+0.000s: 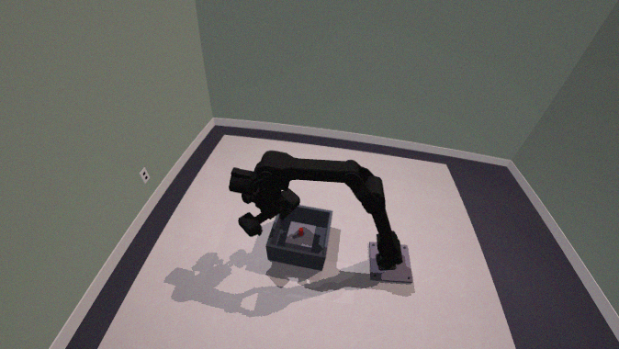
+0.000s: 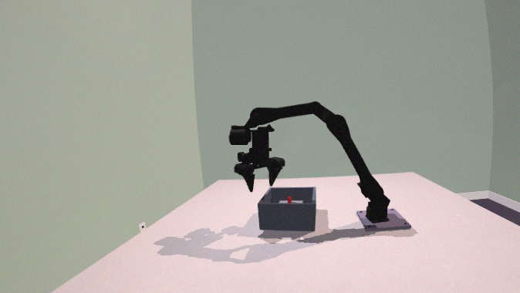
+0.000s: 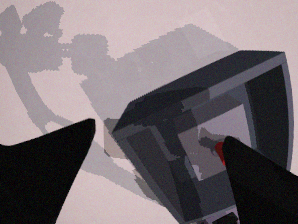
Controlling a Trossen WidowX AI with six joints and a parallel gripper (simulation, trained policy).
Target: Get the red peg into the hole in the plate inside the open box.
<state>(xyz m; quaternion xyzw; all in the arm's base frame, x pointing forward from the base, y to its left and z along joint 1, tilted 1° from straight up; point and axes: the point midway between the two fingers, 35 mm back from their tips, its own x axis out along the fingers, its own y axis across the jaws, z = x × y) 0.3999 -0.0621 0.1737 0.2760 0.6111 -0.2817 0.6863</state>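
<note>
The red peg (image 1: 300,231) (image 2: 289,200) stands upright at the middle of the light plate (image 1: 310,230) (image 2: 299,202) (image 3: 235,119) in the open dark box (image 1: 296,257) (image 2: 287,217) (image 3: 270,110). A short red length shows above the plate; how deep the peg sits cannot be told. In the wrist view most of the peg (image 3: 220,152) is hidden behind one finger. My gripper (image 1: 270,226) (image 2: 261,188) (image 3: 162,134) is wide open and empty. It hangs higher than the box, over its left side in the exterior view, apart from the peg.
The box walls stand all round the plate. The arm's base plate (image 1: 399,274) (image 2: 397,222) is to the right of the box in the top and exterior views. The arm arches over from there. Its shadow falls on the table in front and to the left of the box.
</note>
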